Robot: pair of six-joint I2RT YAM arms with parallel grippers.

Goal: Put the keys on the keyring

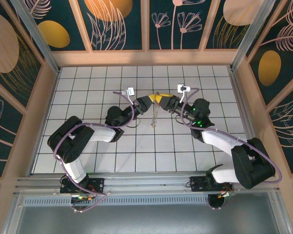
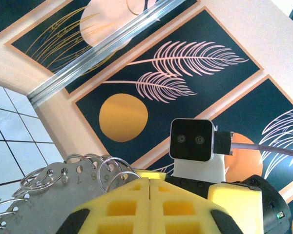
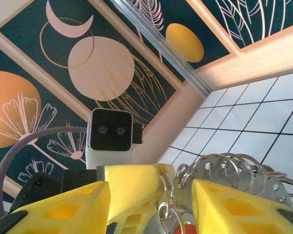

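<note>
Key [image 3: 185,228]: red head barely visible at the bottom edge of the right wrist view, just beside the left end effector [image 2: 150,204] and under small split rings [image 3: 167,195]. Blade hidden.

Keyring [image 1: 155,115]: metal plate edged with split rings at the left end effector's tip, over the white tiled tabletop [image 1: 88,87].

The plate [image 2: 49,195], drilled with holes, juts out beside the left end effector.

Left end effector: yellow pads pressed together. Cannot tell if they pinch the plate.

Right end effector [image 3: 146,214]: meets the left one tip to tip, fingers spread apart, straddling its pads and the rings.
</note>
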